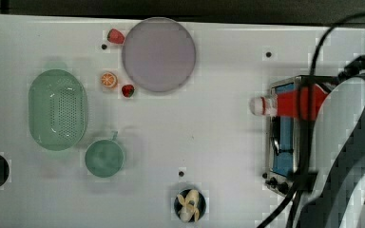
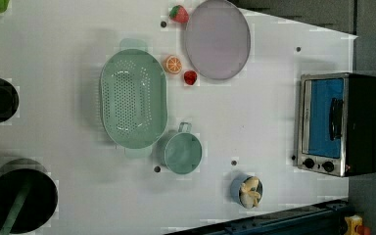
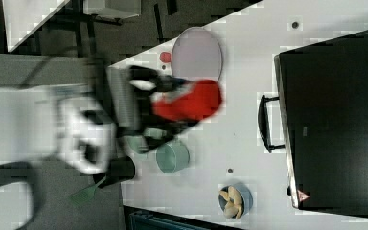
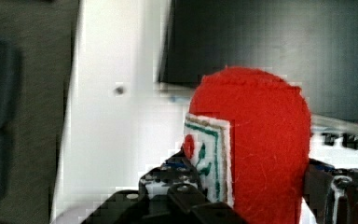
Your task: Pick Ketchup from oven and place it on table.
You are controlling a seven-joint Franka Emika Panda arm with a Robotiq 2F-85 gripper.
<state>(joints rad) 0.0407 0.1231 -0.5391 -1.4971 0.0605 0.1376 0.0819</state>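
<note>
Ketchup (image 1: 294,102) sits clamped in your gripper (image 4: 242,205), lifted above the oven (image 1: 285,137) at the top view's right, white cap pointing left over the table (image 1: 209,123).

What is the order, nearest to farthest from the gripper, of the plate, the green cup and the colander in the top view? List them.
Measured from the gripper holding the ketchup:
1. The plate, upper middle of the top view.
2. The green cup, lower left.
3. The colander, far left.
</note>
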